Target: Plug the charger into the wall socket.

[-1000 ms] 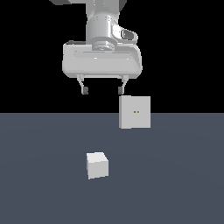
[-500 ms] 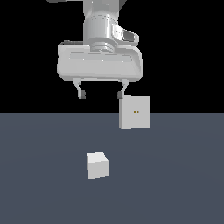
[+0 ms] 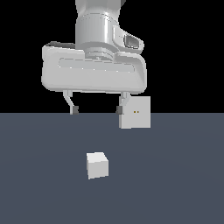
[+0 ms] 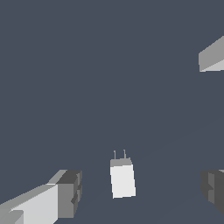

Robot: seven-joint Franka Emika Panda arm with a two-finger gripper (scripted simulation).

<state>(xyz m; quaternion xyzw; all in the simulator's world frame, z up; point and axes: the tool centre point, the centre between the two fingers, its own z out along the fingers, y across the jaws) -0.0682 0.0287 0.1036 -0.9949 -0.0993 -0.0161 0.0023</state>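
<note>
Exterior view, charger [image 3: 97, 165] unmarked, jaws apart

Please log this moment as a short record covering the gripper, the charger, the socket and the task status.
gripper: jaws open, nothing between them, hanging above the floor
charger: small white cube lying free on the grey floor, below the jaws; two thin prongs show in the wrist view
wall socket: upright white square panel with two yellowish dots, beyond the charger toward the exterior view's right
contact: none between gripper and charger
task status: charger not yet picked up or plugged in
</note>
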